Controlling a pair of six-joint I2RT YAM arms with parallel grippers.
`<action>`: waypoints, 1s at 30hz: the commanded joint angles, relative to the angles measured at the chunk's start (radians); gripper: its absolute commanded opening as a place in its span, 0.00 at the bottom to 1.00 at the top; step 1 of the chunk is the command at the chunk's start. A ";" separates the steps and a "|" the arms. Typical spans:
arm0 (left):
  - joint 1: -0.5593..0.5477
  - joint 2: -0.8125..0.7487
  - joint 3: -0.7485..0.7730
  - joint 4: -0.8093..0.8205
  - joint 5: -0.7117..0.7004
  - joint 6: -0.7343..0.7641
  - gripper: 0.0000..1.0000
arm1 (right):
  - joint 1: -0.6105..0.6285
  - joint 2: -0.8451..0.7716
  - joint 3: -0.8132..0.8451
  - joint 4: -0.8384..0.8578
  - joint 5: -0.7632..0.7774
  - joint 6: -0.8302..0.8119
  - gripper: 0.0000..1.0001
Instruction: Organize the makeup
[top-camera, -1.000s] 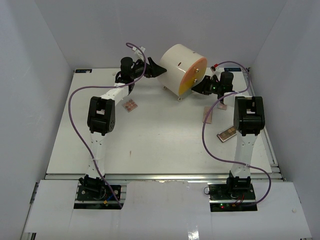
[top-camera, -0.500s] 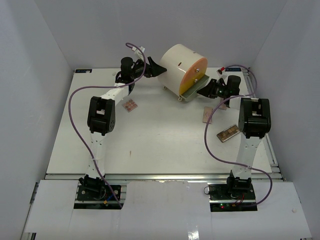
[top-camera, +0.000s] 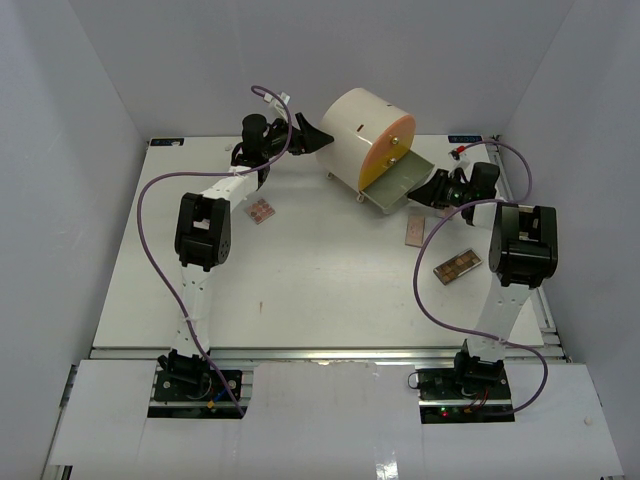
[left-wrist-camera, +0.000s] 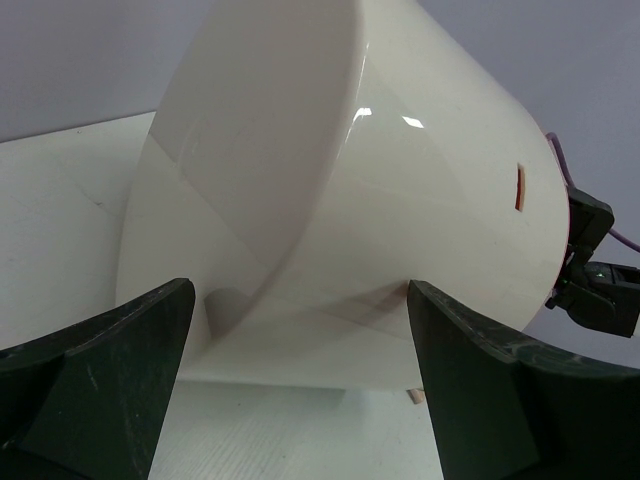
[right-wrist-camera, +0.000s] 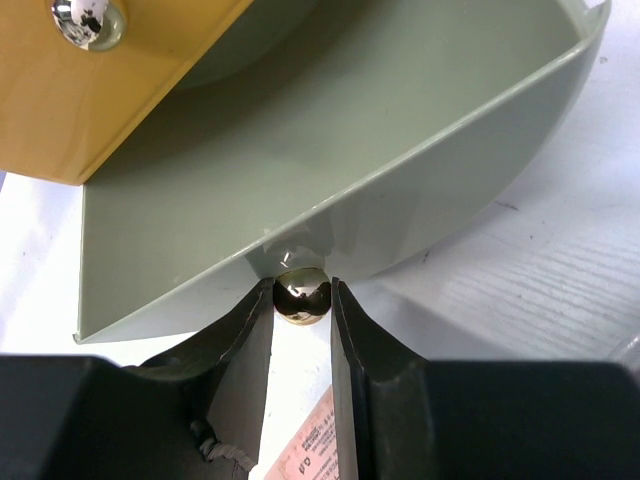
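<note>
Right fingers pinching drawer knob, nearly closed. Left fingers gaping, empty, flanking round box. Nearest palette lying on worktop, 6 o'clock from right fingers, long axis 12-to-6.

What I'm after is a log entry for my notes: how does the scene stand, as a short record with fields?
drawer box: cream, round, lying on its side
lower drawer: pulled out
right gripper: shut on the drawer's knob
left gripper: open, fingers either side of the box's back
left palette: outside the box, near the left arm
middle palette: outside, in front of the drawer
right palette: outside, by the right arm
</note>
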 joint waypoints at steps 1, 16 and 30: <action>0.006 -0.093 -0.011 -0.009 -0.028 0.011 0.98 | -0.016 -0.063 -0.024 -0.007 -0.007 -0.028 0.24; 0.011 -0.130 -0.017 -0.024 -0.045 0.008 0.98 | -0.026 -0.139 -0.051 -0.046 -0.006 -0.071 0.56; 0.073 -0.316 -0.071 -0.091 -0.071 0.061 0.98 | -0.023 -0.429 -0.144 -0.380 0.146 -0.340 0.64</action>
